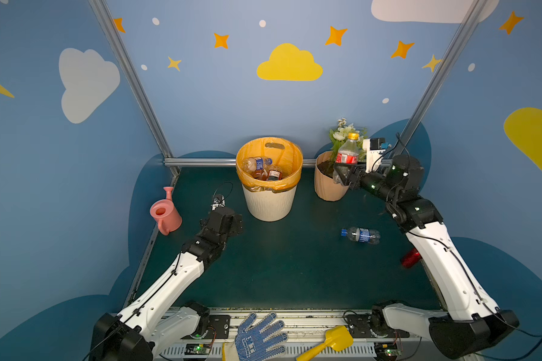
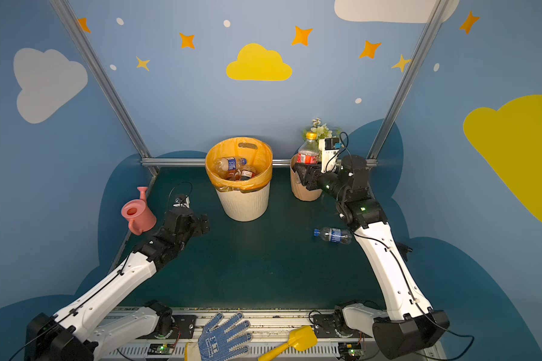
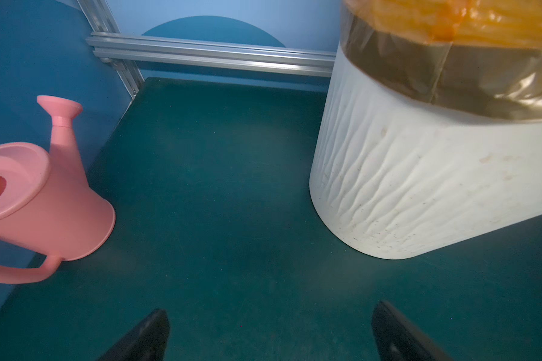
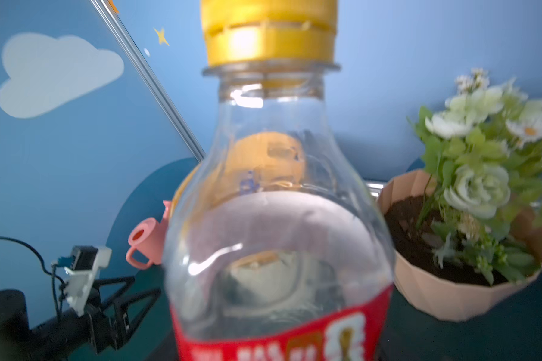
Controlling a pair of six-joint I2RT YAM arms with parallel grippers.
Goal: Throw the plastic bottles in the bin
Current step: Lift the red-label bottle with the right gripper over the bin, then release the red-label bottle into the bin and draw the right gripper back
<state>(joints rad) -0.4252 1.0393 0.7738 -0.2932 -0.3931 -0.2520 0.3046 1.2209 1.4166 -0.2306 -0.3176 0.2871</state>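
Note:
The bin [image 1: 269, 203] [image 2: 244, 203], cream-white with an orange bag over its rim, stands at the back middle of the table. Plastic bottles lie inside it, one with a blue label [image 1: 258, 163]. My right gripper [image 1: 341, 173] [image 2: 304, 175] is shut on an upright clear bottle with a yellow cap and red label [image 1: 346, 153] [image 4: 276, 218]. It holds the bottle raised in front of the flowerpot, to the right of the bin. That bottle hides the gripper's fingers in the right wrist view. Another bottle with a blue cap [image 1: 360, 235] [image 2: 334, 235] lies on the table at the right. My left gripper [image 3: 271, 308] hangs open and empty, low beside the bin's wall [image 3: 420, 187].
A pink watering can [image 1: 165, 215] [image 3: 44, 200] stands at the left edge. The peach flowerpot [image 1: 327, 187] holds white flowers. A red thing [image 1: 410, 258] shows partly behind the right arm. A blue glove [image 1: 258, 337] and a yellow scoop [image 1: 332, 342] lie on the front rail.

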